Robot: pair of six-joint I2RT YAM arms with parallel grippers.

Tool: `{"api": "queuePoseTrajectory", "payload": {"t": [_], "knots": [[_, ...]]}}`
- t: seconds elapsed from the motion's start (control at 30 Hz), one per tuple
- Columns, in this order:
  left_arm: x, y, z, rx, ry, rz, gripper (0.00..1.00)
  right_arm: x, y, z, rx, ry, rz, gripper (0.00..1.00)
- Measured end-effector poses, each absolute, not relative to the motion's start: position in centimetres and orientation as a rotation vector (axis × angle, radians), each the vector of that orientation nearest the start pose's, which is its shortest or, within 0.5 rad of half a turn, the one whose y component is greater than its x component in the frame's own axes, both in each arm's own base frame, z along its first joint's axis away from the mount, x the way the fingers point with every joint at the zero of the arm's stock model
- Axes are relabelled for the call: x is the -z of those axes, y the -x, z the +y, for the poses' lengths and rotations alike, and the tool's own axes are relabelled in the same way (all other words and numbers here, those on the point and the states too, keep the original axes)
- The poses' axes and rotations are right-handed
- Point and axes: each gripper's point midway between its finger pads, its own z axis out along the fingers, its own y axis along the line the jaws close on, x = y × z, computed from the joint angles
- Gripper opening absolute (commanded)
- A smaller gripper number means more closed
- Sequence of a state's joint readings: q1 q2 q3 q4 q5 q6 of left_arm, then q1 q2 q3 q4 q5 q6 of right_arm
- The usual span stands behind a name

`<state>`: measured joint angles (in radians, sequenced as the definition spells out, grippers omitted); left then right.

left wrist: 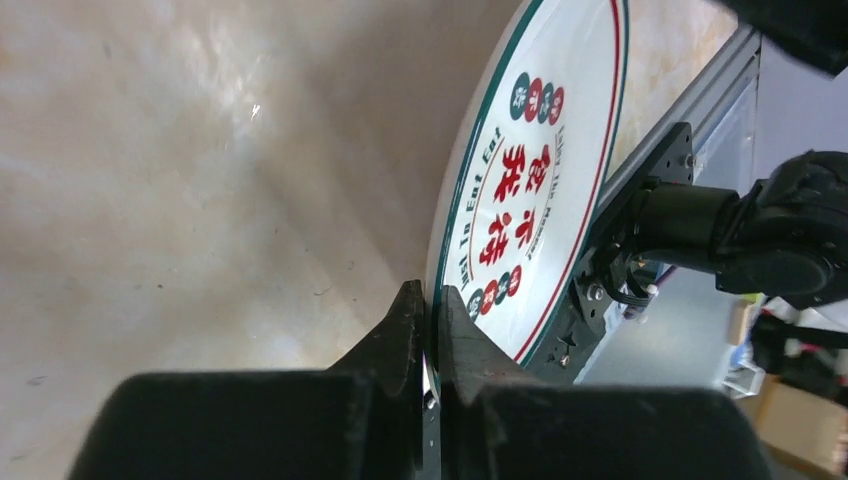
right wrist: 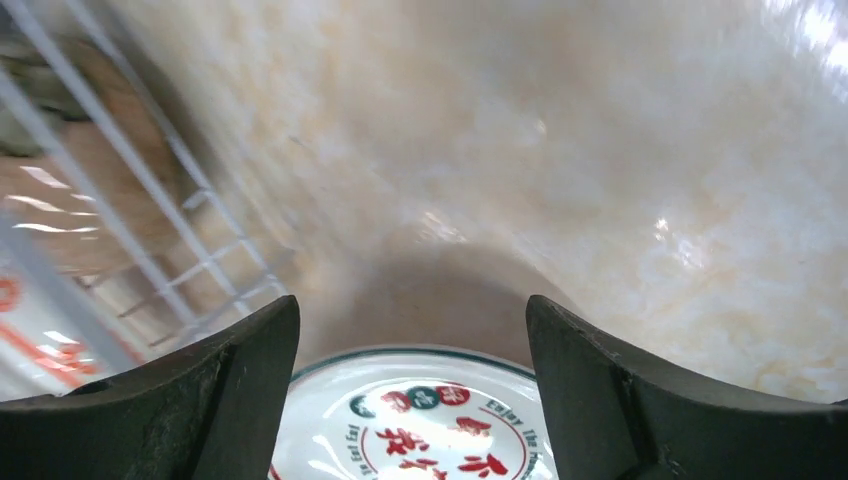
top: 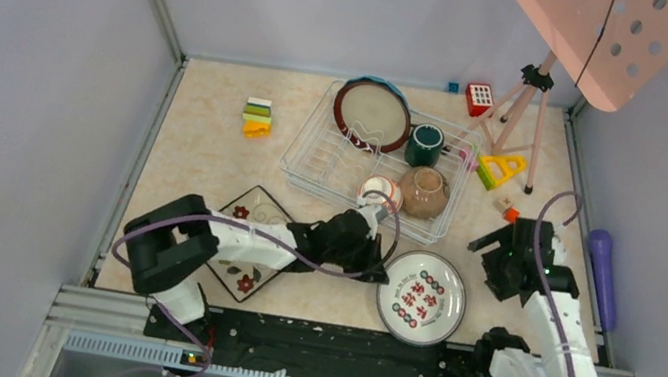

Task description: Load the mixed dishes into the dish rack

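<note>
Cream marbled tabletop (top: 208, 128) with the dish rack (top: 328, 167), a white wire basket, as landmark at centre. The pink perforated stand (top: 602, 39) rises on its tripod beyond the rack's far right corner. Of the dishes, the white red-marked plate (top: 421, 298) is held above the tabletop just off the rack's near edge, and the square floral plate (top: 249, 241) lies off the rack's near left corner, partly under the left arm. The brown-rimmed cream plate (top: 373, 114) stands on edge at the rack's far end. The tan bowl (top: 425, 192) sits in the rack's near right part, with the red-white bowl (top: 380, 193) just left of it and the teal mug (top: 425, 145) behind it, between bowl and cream plate. The purple cylinder (top: 602, 277) lies well right of the rack. Small toy blocks (top: 257, 118) are stacked left of the rack; others lie by its right side near the tripod. The left end effector (top: 377, 271) (left wrist: 430, 320) is narrowed to a slit pinching the left rim of the red-marked plate, near the rack's near edge. The right end effector (top: 492, 261) (right wrist: 410, 310) stands wide, holding nothing, right of the rack's near right corner; its wrist view shows the same plate's rim between the fingers (right wrist: 240, 390).
</note>
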<state>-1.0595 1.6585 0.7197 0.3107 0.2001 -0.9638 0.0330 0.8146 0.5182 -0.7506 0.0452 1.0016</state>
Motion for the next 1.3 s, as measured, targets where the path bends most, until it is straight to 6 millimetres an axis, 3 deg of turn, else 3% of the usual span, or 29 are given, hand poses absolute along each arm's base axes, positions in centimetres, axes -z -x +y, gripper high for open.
{"api": "queuePoseTrajectory", "payload": {"t": [0.13, 0.23, 0.3, 0.43, 0.53, 0.6, 0.73, 0.83, 0.97, 1.13, 1.3], "knots": [[-9.7, -15.4, -39.0, 1.115, -0.491, 2.455, 0.0, -11.8, -22.2, 2.1, -0.284, -1.128, 2.201, 0.82], [-13.6, -15.6, -38.5, 1.05, -0.709, 2.409, 0.0, -14.7, -23.2, 2.1, -0.312, -0.999, 2.154, 0.82], [-16.9, -15.4, -37.4, 0.987, -0.865, 2.34, 0.0, -16.4, -23.8, 2.9, -0.372, -0.857, 2.136, 0.82], [-19.2, -15.2, -34.5, 0.882, -0.984, 2.273, 0.0, -20.1, -24.5, 5.8, -0.557, -0.563, 2.06, 0.81], [-20.4, -16.1, -31.3, 0.817, -0.989, 2.271, 0.0, -24.1, -24.8, 8.6, -0.727, -0.33, 1.934, 0.72], [-21.4, -18.0, -28.7, 0.795, -0.902, 2.279, 0.0, -27.1, -24.6, 10.9, -0.859, -0.147, 1.837, 0.7], [-25.2, -21.8, -23.8, 0.7, -0.7, 2.171, 0.0, -30.0, -24.3, 14.4, -1.071, 0.115, 1.728, 0.71], [-28.0, -21.0, -22.7, 0.691, -0.707, 2.07, 0.0, -30.6, -24.2, 16.0, -1.167, 0.24, 1.686, 0.71], [-30.4, -20.9, -22.6, 0.693, -0.74, 1.997, 0.0, -29.3, -23.8, 18.5, -1.244, 0.372, 1.712, 0.68], [-30.0, -21.2, -22.7, 0.681, -0.744, 2.011, 0.0, -27.3, -23.0, 21.5, -1.304, 0.506, 1.748, 0.6], [-29.4, -21.3, -22.8, 0.676, -0.75, 2.035, 0.0, -27.1, -22.8, 22.2, -1.305, 0.564, 1.73, 0.48]]}}
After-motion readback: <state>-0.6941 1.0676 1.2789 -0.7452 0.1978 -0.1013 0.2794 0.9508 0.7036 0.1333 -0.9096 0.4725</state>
